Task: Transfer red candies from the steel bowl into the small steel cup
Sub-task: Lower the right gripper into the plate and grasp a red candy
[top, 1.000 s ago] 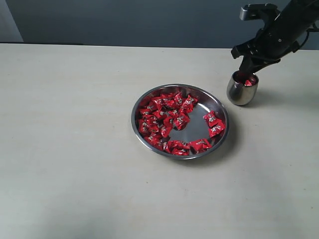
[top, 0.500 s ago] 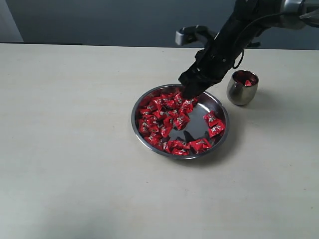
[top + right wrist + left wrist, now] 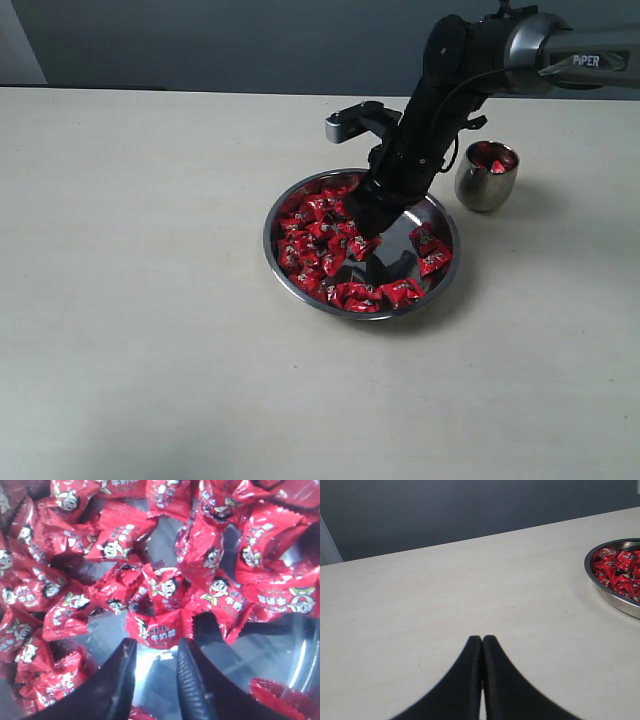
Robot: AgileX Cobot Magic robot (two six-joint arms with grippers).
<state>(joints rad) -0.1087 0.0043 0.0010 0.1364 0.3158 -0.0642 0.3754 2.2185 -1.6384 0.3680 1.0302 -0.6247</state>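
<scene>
Right pincer (image 3: 362, 232), back from the small rounded steel cup (image 3: 486, 180) and empty, jaws narrowly parted, is coming down towards the shiny red-wrapped candies (image 3: 318, 238) in the wide shallow steel bowl (image 3: 268, 238), beginning the next pick.

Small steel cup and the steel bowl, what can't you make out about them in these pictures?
1. Small steel cup, exterior view: its wall hides how many red candies lie inside. Neither wrist view shows it.
2. Steel bowl, left wrist view: cut off by the picture's edge.
3. Right tool, exterior view: its tips are over the bowl's candies, too small to tell whether they hold one.
</scene>
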